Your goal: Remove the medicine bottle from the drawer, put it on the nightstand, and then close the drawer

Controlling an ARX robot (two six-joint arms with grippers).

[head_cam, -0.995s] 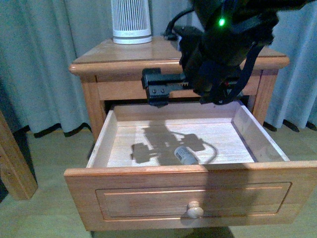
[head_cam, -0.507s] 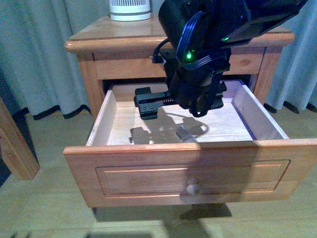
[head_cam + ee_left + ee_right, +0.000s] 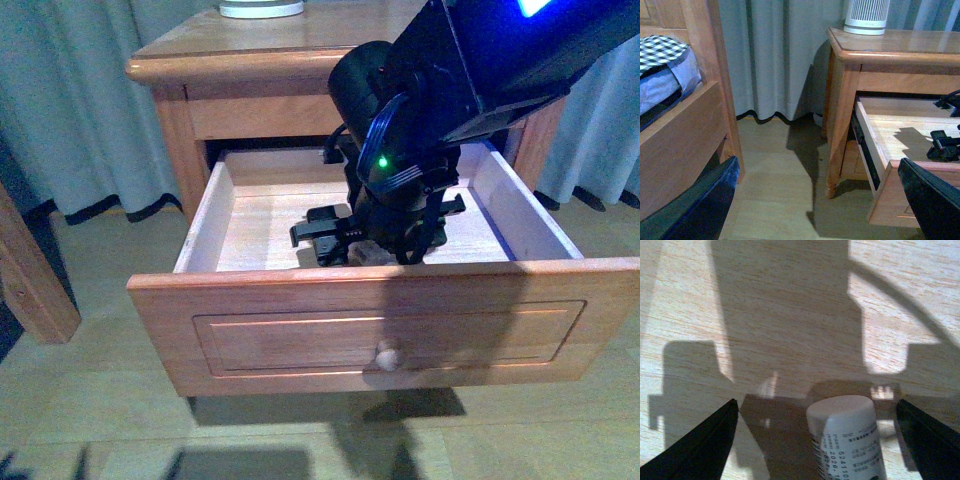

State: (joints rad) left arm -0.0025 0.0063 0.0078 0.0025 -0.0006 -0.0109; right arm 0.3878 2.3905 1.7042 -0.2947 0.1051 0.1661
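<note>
Fingers (image 3: 700, 445) of my right gripper (image 3: 816, 401) stand apart, one dark pad on each side of the medicine bottle (image 3: 846, 440), and neither touches it. The bottle lies on its side on the pale floor of the drawer (image 3: 790, 315), with its printed label facing up and one smooth white end pointing away from my wrist. Only the right wrist camera shows this.

From the front, my right arm reaches down into the open drawer and the gripper sits low, just behind the front panel. The arm and panel hide the bottle there, so I cannot make it out. A round knob (image 3: 388, 354) sits at the middle of the panel.

My left gripper (image 3: 817, 160) hangs to the side of the nightstand (image 3: 880, 50) above the floor (image 3: 775, 200), jaws wide apart and holding nothing. Its camera alone shows the drawer pulled out in profile. Farther back, a white ribbed appliance (image 3: 867, 17) stands on the tabletop, a curtain (image 3: 770, 55) hangs behind, and a bed frame (image 3: 685, 125) carries a checked cloth (image 3: 660, 50).
</note>
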